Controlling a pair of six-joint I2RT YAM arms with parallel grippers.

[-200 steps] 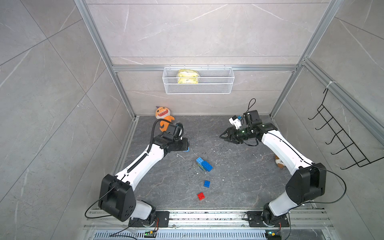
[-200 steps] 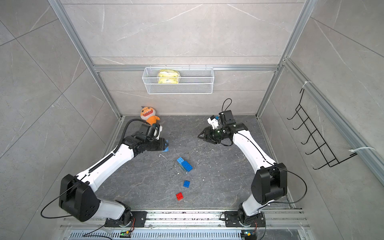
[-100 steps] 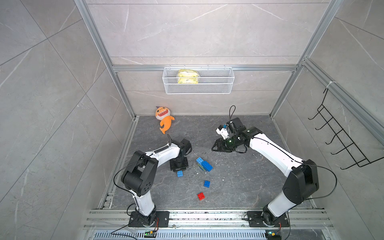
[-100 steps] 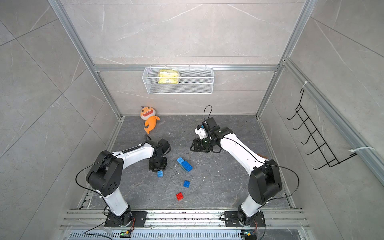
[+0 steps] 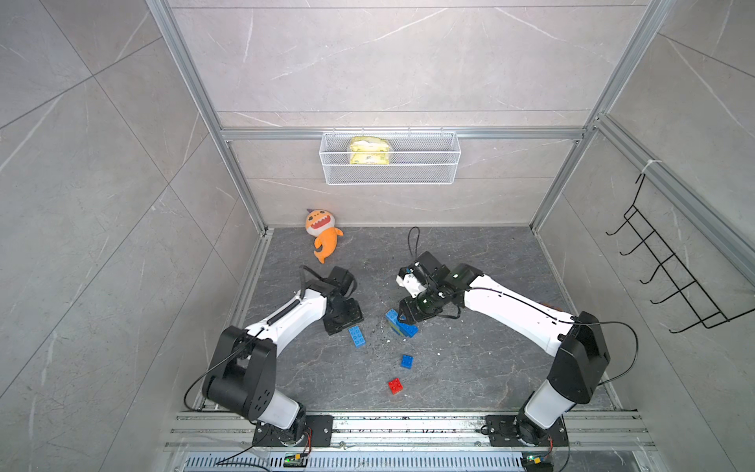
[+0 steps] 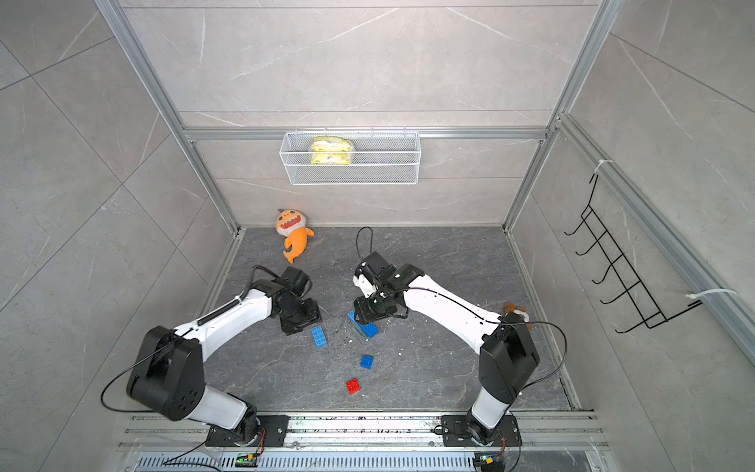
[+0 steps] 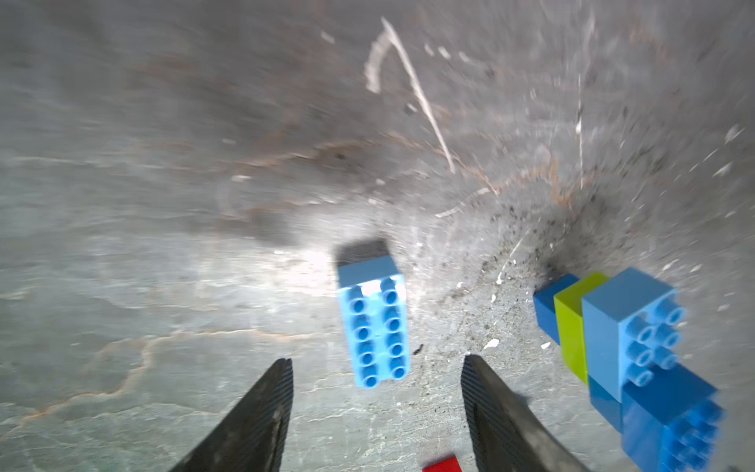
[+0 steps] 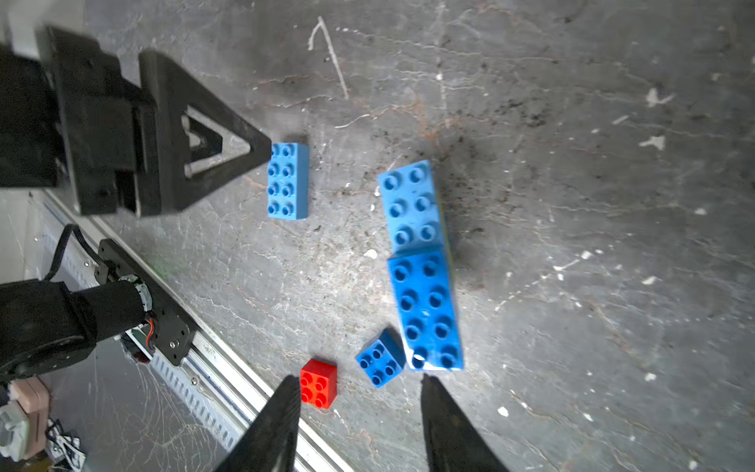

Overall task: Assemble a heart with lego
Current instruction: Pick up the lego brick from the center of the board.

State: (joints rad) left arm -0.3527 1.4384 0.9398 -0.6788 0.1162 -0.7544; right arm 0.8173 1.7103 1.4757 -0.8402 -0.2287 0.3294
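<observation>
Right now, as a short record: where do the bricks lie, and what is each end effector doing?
joined cluster: blue bricks with a lime-green one, on the floor
loose bricks: long blue brick, small blue square, red square, each apart
left end effector: open, empty, at the long blue brick
right end effector: open, empty, by the joined cluster
heart: not yet complete

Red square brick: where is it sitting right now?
In both top views the red square brick lies loose on the floor, roughly central and nearest the front rail. The small blue square brick sits just behind it, not touching.
</observation>
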